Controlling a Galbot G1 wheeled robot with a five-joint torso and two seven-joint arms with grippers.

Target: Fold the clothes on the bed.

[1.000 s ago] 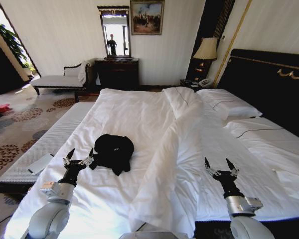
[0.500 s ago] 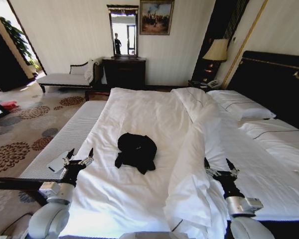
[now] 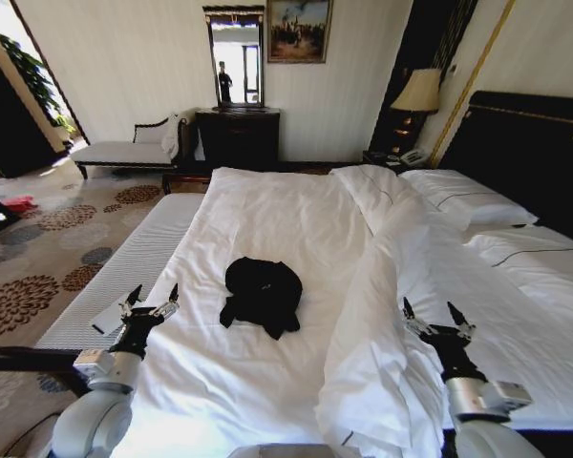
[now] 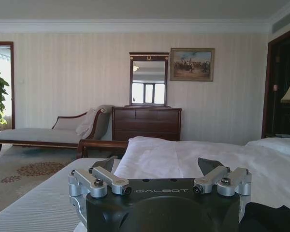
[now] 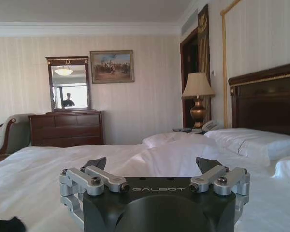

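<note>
The bed spans the middle of the head view, its white duvet bunched into a ridge right of centre. On it, just left of centre, lies the black top, crumpled into a rounded heap with loose ends trailing toward the frame's bottom. The left gripper, lower left, hovers with fingers spread wide, holding nothing, apart from the top. The right gripper, lower right, hovers equally wide and empty above the duvet.
</note>
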